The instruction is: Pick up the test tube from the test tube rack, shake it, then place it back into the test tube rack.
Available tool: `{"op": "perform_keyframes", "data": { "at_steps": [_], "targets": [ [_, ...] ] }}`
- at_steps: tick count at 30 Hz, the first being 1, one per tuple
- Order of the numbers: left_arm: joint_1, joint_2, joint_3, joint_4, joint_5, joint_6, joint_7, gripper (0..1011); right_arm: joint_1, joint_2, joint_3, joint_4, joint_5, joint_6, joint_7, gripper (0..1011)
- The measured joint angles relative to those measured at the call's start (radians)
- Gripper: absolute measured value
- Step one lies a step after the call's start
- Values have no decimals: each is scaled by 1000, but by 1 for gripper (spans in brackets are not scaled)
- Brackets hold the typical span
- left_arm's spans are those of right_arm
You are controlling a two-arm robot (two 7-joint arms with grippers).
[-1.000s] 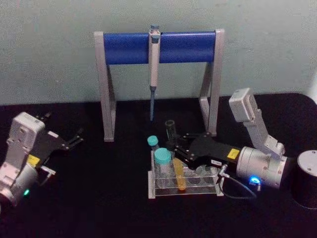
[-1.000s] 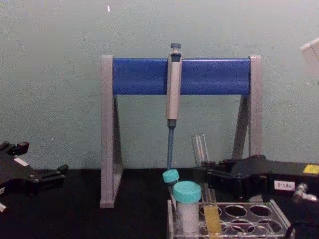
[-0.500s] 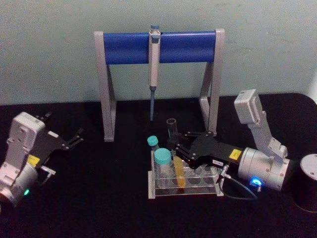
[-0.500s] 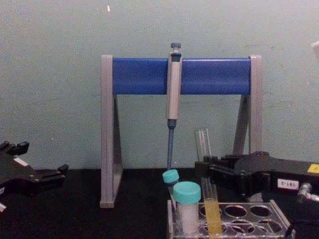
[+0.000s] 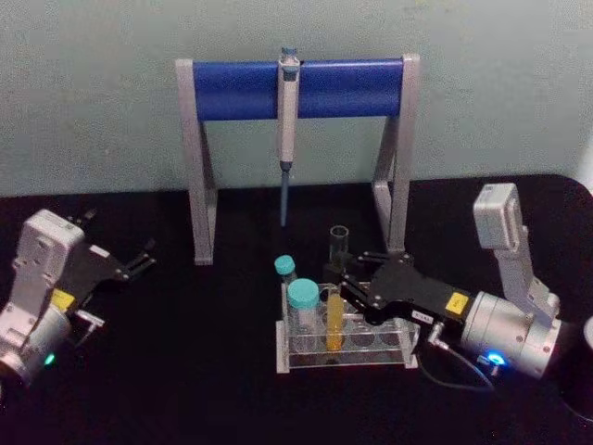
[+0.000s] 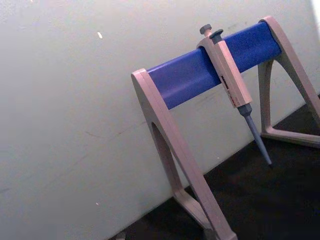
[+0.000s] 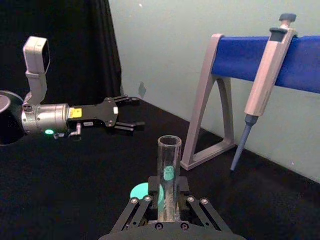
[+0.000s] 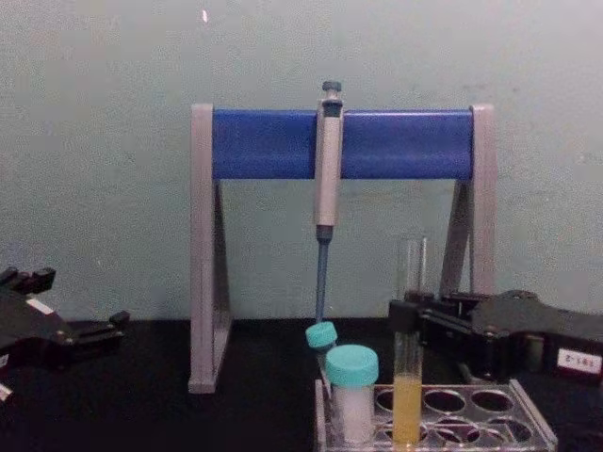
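Head, count: one test tube (image 5: 334,320), one test tube rack (image 5: 371,358), two teal-capped tubes (image 5: 304,295).
Head, left gripper (image 5: 141,260): spread, at 9 o'clock of the rack.
Chest, tube: upright, mouth up, seemingly seated in the rack.
Right wrist, right gripper (image 7: 169,204): pinching the tube.

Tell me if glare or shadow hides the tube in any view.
Head view: no glare; the tube has bright yellow liquid, its clear top faint over the black table. Chest view: top pale against the wall. Right wrist view: tube evenly lit in the dark right pincer.
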Motion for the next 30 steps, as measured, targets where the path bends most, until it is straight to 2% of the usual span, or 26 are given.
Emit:
{"op": "perform_keyframes", "data": {
  "at_steps": [9,19,30],
  "targets": [
    [0,0,0,0,0,0,0,1001,-22,12,20,-36,4,-26,-3,229],
    [0,0,0,0,0,0,0,1001,-25,22,44,-83,12,-25,-16,229],
    [0,0,0,0,0,0,0,1001,13,6,81,-88,18,-12,-64,229]
  ]
}}
